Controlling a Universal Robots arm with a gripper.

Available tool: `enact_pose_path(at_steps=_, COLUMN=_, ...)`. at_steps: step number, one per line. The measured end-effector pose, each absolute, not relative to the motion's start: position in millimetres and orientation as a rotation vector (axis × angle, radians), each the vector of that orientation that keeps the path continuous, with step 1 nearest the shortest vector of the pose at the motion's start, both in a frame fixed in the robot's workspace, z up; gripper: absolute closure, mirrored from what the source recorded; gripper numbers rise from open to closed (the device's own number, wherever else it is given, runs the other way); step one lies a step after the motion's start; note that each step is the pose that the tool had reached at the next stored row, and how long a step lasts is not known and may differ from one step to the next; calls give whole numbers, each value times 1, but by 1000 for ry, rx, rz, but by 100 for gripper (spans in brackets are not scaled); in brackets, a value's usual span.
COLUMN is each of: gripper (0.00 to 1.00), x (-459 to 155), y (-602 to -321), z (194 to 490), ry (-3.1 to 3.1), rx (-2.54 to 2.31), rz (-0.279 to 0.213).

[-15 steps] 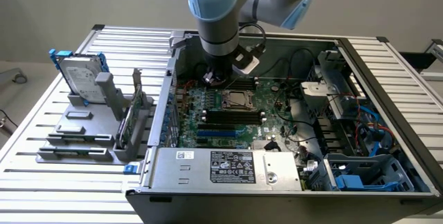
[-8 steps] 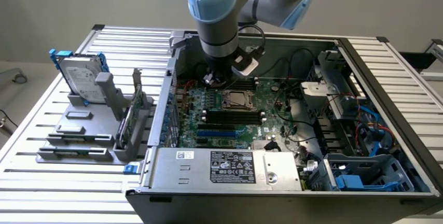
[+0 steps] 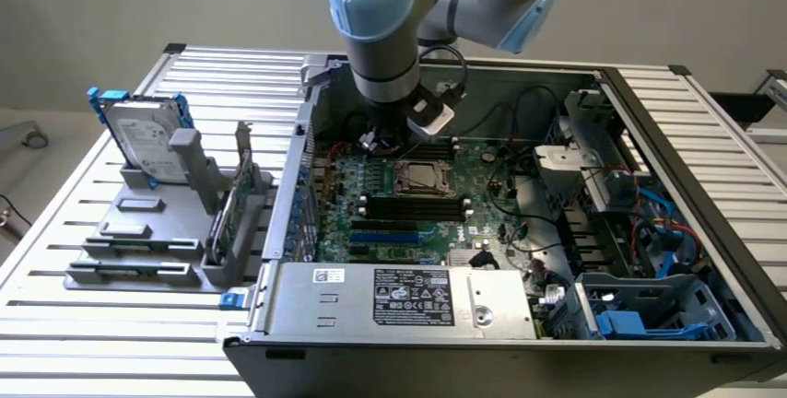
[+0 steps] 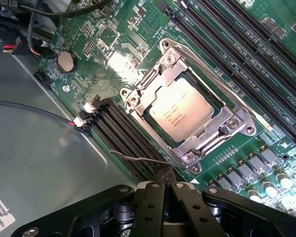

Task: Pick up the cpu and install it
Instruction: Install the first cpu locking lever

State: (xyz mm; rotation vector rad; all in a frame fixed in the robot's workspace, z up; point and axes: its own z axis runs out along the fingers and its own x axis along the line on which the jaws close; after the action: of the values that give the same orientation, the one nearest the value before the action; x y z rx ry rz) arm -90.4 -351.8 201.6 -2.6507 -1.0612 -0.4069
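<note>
The cpu point(image 4: 181, 109) lies flat inside the metal-framed socket point(image 4: 237, 123) of the green motherboard point(image 4: 113, 59), its silvery top with printed text facing up. In the exterior view the cpu point(image 3: 422, 175) sits mid-board in the open computer case. My gripper point(image 4: 164, 170) is shut, its black fingers pressed together just off one corner of the socket. A thin wire socket lever point(image 4: 133, 158) runs right past the tips; whether it is pinched I cannot tell. From outside, the gripper point(image 3: 383, 143) hangs low over the board beside the socket.
A silver hard drive in a blue bracket point(image 3: 142, 140) stands on a grey fixture point(image 3: 135, 232) at the exterior view's left. The power supply point(image 3: 406, 298) fills the case front. Black memory slots point(image 3: 412, 206) flank the socket; cables and drive bays point(image 3: 640, 223) crowd the right.
</note>
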Motion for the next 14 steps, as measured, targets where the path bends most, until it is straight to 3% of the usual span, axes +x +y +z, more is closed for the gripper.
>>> enact_pose_path(at_steps=14, gripper=89, x=-97, y=-345, z=201, ry=-1075, rx=-2690, rz=-415)
